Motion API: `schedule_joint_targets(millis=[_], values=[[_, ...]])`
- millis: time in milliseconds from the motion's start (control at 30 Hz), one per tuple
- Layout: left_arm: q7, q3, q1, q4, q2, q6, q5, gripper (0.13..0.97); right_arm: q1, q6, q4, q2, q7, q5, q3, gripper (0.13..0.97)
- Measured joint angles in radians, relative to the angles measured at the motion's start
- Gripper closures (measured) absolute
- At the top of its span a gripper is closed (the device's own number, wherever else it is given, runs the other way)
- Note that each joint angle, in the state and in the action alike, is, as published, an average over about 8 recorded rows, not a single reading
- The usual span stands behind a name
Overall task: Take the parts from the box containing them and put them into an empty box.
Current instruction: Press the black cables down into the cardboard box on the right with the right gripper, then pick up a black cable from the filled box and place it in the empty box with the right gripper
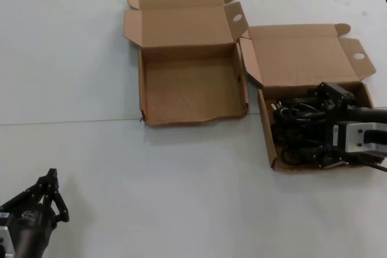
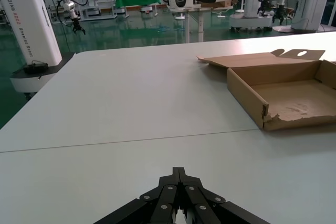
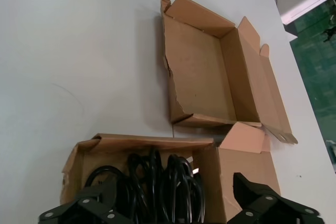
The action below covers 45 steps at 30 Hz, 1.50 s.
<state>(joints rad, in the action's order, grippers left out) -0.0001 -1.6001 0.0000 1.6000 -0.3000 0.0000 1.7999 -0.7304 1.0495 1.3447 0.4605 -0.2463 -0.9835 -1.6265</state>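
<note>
Broadly, you are looking down on a wide white tabletop (image 1: 91, 58) that fills the head view. Upper centre of that frame sits the squarish brown cardboard mailer box with the wavy, dented front rim (image 1: 193, 119), its lid folded back and its shallow tray bare. Just beside it, at centre right, you see the longer brown cardboard mailer box with the straight rim (image 1: 263, 126), lid also open, the two boxes' near corners almost touching.

Inside that longer tray lie the black coiled power cords (image 1: 293, 122), packed loosely along its length; in the right wrist view the same cords (image 3: 157, 187) show as dark loops between the cardboard walls.

Your right gripper (image 1: 329, 126) reaches in from the right edge of the head view, low over the cords within the tray. Its fingers (image 3: 89, 208) stand spread apart, one on each side of the coils, closed on nothing.

Your left gripper (image 1: 49, 188) rests at the lower left corner of the head view, over bare table, well apart from both boxes, fingertips pressed together.
</note>
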Motion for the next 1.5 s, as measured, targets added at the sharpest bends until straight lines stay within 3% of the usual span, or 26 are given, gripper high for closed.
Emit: schedule_joint_targets(millis=[200, 767, 1067, 1500], values=[[0.000, 0.000, 0.000, 0.000, 0.000, 0.000, 0.000, 0.941, -0.018, -0.038, -0.031, 0.028, 0.000, -0.032, -0.045, 0.322], [0.000, 0.000, 0.000, 0.000, 0.000, 0.000, 0.000, 0.941, -0.063, -0.118, -0.121, 0.070, 0.000, -0.104, -0.141, 0.720], [0.000, 0.000, 0.000, 0.000, 0.000, 0.000, 0.000, 0.941, -0.096, -0.157, -0.171, 0.079, 0.000, -0.141, -0.181, 0.858], [0.000, 0.000, 0.000, 0.000, 0.000, 0.000, 0.000, 0.941, -0.109, -0.178, -0.140, 0.114, 0.000, -0.161, -0.209, 0.928]])
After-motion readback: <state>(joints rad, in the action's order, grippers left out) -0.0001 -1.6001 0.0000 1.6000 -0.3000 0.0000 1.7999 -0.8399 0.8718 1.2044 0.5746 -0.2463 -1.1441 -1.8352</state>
